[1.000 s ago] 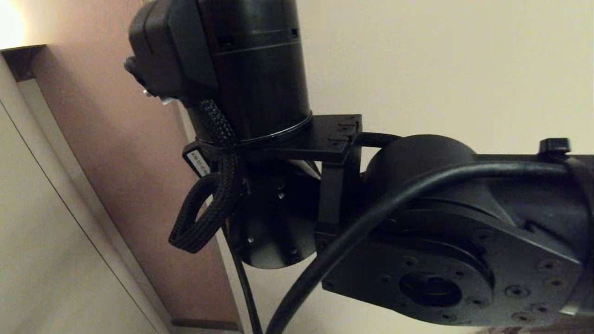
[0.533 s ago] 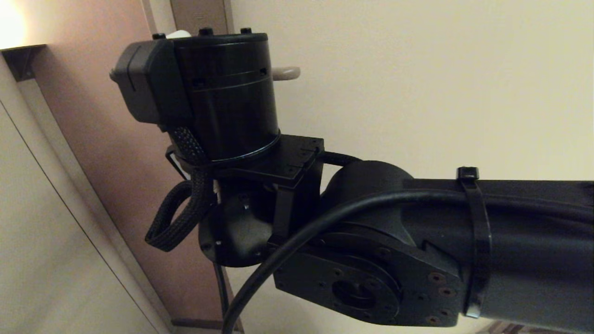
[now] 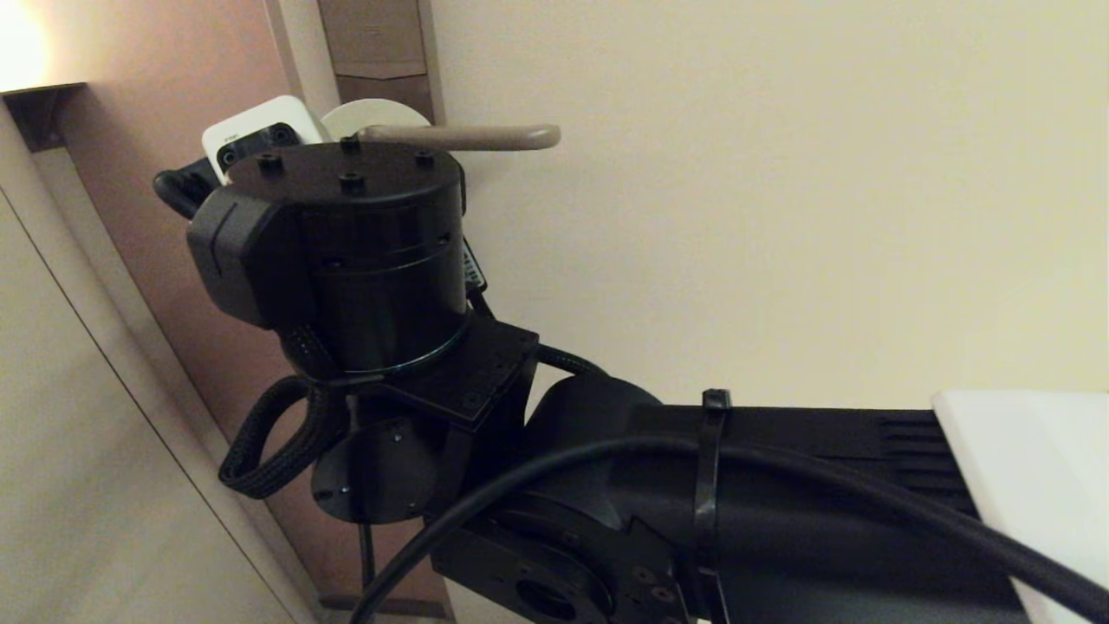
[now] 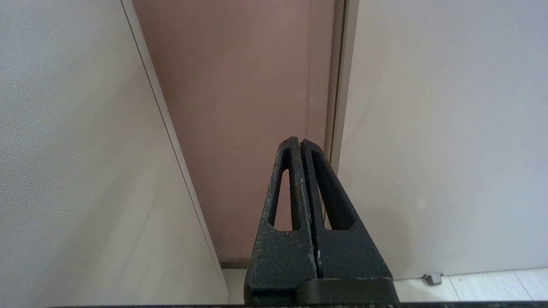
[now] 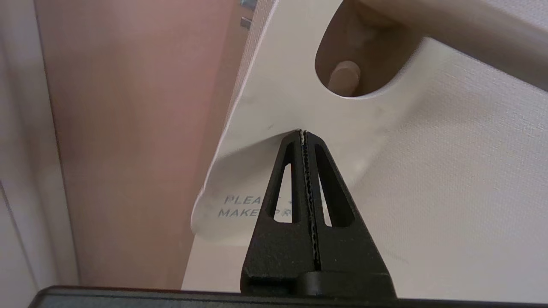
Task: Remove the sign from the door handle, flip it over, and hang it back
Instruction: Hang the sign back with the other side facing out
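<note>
The sign (image 5: 274, 98) hangs with its white "PLEASE MAKE UP ROOM" side toward my right wrist camera. Its oval hole is round the door handle (image 5: 471, 30). My right gripper (image 5: 302, 132) is shut on the sign just below the hole, and the card bulges outward there. In the head view the bronze-grey lever of the door handle (image 3: 468, 136) shows above my right wrist, with the sign's white top (image 3: 377, 117) behind it; the gripper itself is hidden by the wrist. My left gripper (image 4: 300, 140) is shut and empty, parked low and facing the door frame.
The pale door (image 3: 780, 217) fills the right side, with the tall lock plate (image 3: 372, 43) above the lever. A brown wall panel (image 3: 217, 260) lies left of the door frame. A small door stop (image 4: 432, 278) sits on the floor.
My right arm has dropped lower in the head view, uncovering the lever and the sign's white top. A white arm cover has come into view at the lower right.
</note>
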### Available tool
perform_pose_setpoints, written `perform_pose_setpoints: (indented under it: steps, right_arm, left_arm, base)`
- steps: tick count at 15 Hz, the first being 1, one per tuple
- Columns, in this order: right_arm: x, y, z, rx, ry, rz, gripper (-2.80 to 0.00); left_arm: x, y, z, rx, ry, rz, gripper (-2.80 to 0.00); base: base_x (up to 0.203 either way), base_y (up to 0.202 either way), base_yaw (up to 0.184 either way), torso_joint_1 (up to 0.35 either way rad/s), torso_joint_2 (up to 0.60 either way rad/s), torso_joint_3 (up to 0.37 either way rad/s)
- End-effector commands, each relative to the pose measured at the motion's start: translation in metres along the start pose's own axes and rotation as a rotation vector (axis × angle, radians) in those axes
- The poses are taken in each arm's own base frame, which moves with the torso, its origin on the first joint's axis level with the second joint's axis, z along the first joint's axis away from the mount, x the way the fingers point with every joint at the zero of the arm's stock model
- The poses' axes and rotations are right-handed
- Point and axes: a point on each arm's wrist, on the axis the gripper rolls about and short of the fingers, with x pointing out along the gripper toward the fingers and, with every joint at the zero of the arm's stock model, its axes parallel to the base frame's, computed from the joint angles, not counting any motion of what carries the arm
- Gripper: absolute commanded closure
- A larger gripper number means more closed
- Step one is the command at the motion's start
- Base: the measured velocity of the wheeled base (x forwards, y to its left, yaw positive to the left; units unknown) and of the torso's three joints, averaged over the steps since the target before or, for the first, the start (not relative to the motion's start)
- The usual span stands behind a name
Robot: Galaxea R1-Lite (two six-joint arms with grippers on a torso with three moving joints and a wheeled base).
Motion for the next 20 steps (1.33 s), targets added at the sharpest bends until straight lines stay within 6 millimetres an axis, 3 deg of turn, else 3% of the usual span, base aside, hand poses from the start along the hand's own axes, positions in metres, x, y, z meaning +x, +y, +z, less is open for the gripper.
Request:
perform_pose_setpoints:
  steps: [1, 12, 20]
  right_arm:
    - [0.004, 0.008, -0.009, -0.009, -0.002, -0.004, 0.0]
    - [0.008, 0.025, -0.024, 0.012, -0.065, -0.016, 0.0]
    - [0.032, 0.006, -0.037, -0.021, -0.064, -0.091, 0.0]
  left_arm:
    - [0.0, 0.0, 0.0, 0.0, 0.001, 0.0, 0.0]
    - [0.0, 0.0, 0.0, 0.0, 0.001, 0.0, 0.0]
    - [0.0, 0.0, 0.0, 0.0, 0.001, 0.0, 0.0]
  base:
    - [0.0, 0.0, 0.0, 0.0, 0.0, 0.0]
    - [0.0, 0.0, 0.0, 0.0, 0.0, 0.0]
    - [0.0, 0.0, 0.0, 0.0, 0.0, 0.0]
